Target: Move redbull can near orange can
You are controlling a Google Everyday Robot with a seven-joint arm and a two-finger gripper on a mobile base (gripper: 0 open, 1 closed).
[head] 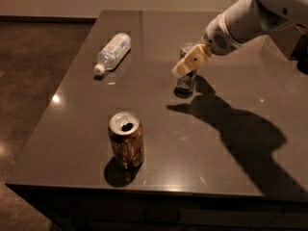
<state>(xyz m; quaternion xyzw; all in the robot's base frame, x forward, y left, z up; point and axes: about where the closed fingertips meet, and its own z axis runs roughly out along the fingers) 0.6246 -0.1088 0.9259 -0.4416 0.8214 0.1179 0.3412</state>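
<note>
The redbull can (186, 80) stands upright on the dark table (231, 143), right of centre toward the back. It is slim and silver, and my gripper partly covers its upper half. My gripper (188, 63) reaches in from the upper right, with its tan fingers (192, 60) over the front of that can. The orange can (126, 139) stands upright near the table's front edge, to the left and well apart from the redbull can. It is wider, orange-brown, with an open silver top.
A clear plastic water bottle (113, 52) lies on its side at the back left of the table. My white arm (250, 18) crosses the upper right and casts a large shadow on the table's right half.
</note>
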